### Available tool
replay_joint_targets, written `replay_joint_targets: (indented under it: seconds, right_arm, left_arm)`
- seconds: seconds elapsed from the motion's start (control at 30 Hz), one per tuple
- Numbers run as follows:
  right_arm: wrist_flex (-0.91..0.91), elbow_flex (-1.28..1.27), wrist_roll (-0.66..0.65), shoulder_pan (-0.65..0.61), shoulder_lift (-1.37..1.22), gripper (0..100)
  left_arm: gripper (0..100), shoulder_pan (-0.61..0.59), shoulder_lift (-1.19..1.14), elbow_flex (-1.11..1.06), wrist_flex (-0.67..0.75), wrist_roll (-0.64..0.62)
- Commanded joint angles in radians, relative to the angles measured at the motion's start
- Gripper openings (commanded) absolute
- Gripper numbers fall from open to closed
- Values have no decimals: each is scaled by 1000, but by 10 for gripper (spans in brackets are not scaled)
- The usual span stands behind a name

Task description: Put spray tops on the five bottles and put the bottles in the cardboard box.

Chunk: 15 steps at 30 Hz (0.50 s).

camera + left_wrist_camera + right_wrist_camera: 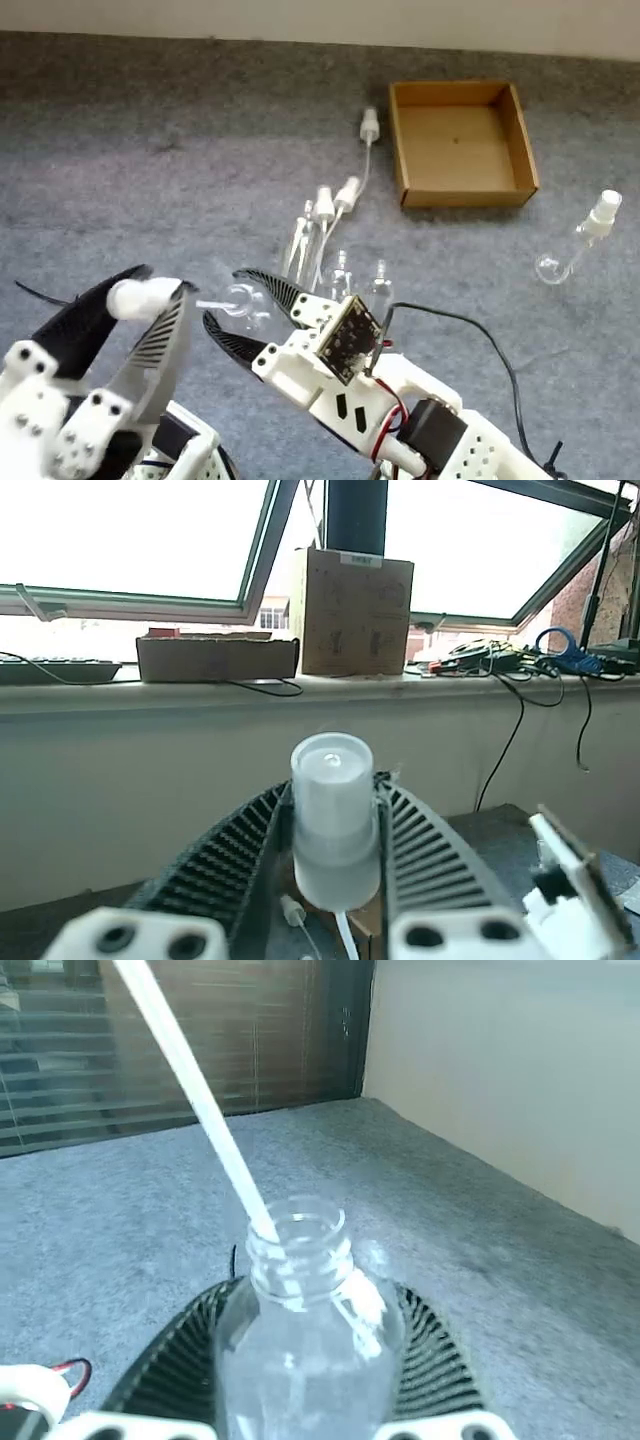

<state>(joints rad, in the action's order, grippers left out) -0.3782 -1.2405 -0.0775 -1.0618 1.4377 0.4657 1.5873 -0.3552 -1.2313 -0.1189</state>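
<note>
Closer in, tube (195, 1100) dips into right hand's (305, 1295) bottle (300, 1360).

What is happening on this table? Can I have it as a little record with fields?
Left end effector: shut on a white spray top
Right end effector: shut on a clear bottle
Dip tube: hangs from the held top, tip inside the held bottle's mouth
Cardboard box: open, no bottles in it yet
Capped bottle: lies beside the box, top already on
Loose spray tops: three on the table between the box and the arms
Uncapped bottles: just beyond the right end effector
</note>
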Motion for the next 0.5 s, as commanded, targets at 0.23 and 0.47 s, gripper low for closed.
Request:
replay_joint_targets:
  seconds: [0.23, 0.47]
  right_arm:
    - [-4, 116, 0, 10, -2, 5]
    - [-7, 182, 0, 18, -27, 5]
  left_arm:
    - [13, -61, -41, -246, 140, 51]
    - [13, -65, -35, -349, 176, 74]
